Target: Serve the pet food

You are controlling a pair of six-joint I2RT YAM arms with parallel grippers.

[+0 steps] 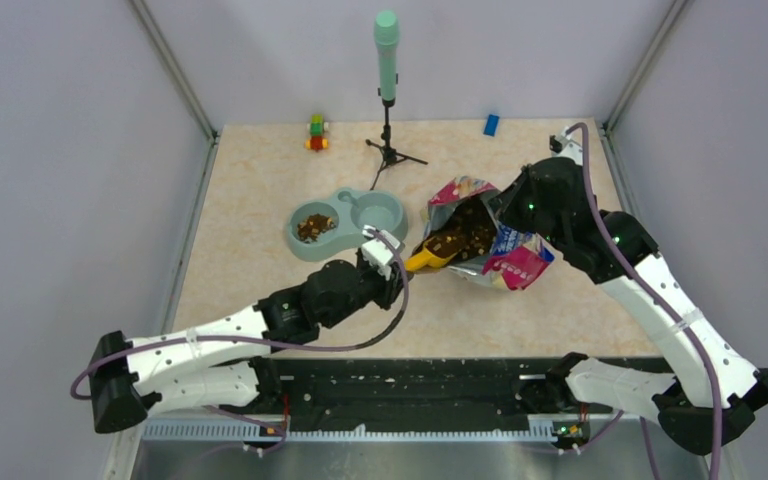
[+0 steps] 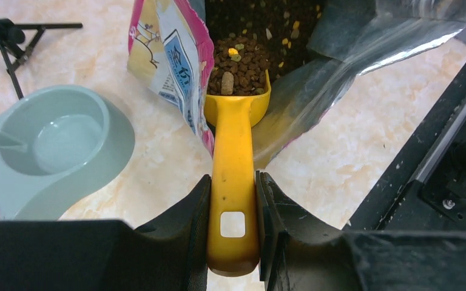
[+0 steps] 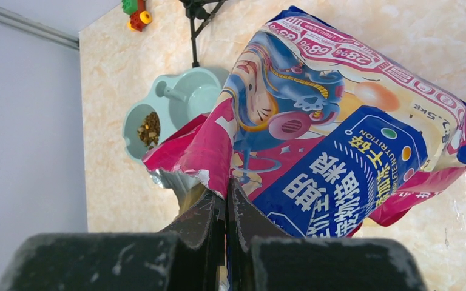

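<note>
At table centre-right: cat-food bag [image 3: 340, 139], torn lip pinched by the clamped right gripper [image 3: 226, 200] to hold its mouth open; inside, pet-food kibble [image 2: 243, 57] heaping a yellow scoop [image 2: 233, 133], handle clenched by the left gripper [image 2: 233, 188]; some lies in the twin-bowl feeder [image 2: 121, 136].

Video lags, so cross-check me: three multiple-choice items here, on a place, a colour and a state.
1. The head of the yellow plastic scoop is: A. inside the glossy foil bag, in brown kibble pellets; B. on bare tabletop; C. in mid-air.
2. The two-bowl plastic pet dish is: A. red; B. pale green; C. black.
3. The right end effector is: A. open; B. unseen; C. shut on the bag's edge.
A, kibble surrounds it; B, every view shows it; C, its jaws pinch the pink edge.
</note>
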